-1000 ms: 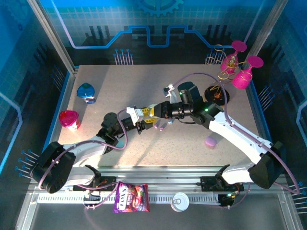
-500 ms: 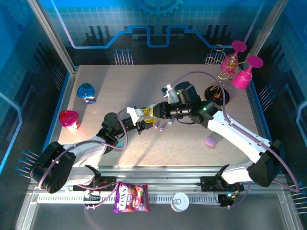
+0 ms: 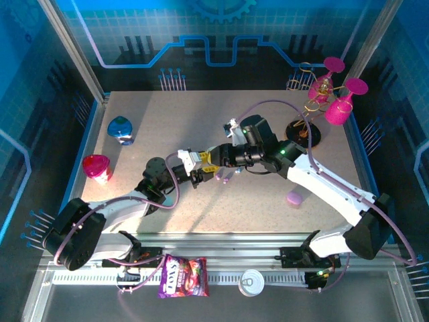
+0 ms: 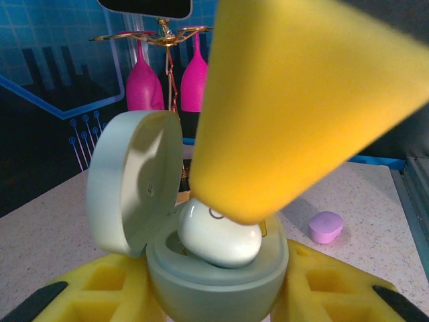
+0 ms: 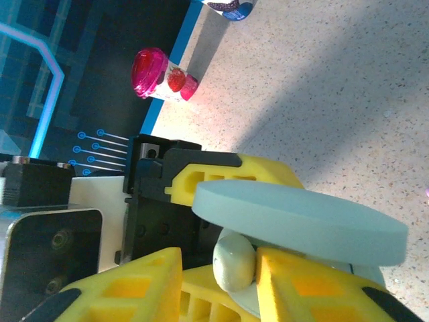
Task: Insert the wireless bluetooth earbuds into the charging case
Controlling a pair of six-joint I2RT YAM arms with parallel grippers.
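Observation:
My left gripper (image 4: 214, 295) is shut on the pale green charging case (image 4: 221, 285), holding it above the table with its lid (image 4: 131, 181) swung open. A pale green-white earbud (image 4: 218, 235) sits in the case's well, partly sticking out. My right gripper (image 5: 220, 268) reaches in from the right, and one of its yellow fingers (image 4: 295, 100) hangs just over the bud. In the right wrist view the earbud (image 5: 233, 261) lies between the parted fingers, against the right finger (image 5: 301, 282) and clear of the left one. From above, both grippers (image 3: 209, 168) meet mid-table.
A purple case (image 3: 293, 198) lies to the right and a blue-lidded cup (image 3: 120, 129) at the far left. A pink cup (image 3: 96, 168) stands near the left edge and a rack of pink glasses (image 3: 332, 100) at the back right. A small purple piece (image 3: 226, 178) lies under the grippers.
The right gripper's jaws have parted around the earbud, and the right arm has edged slightly left. The left gripper keeps holding the case still.

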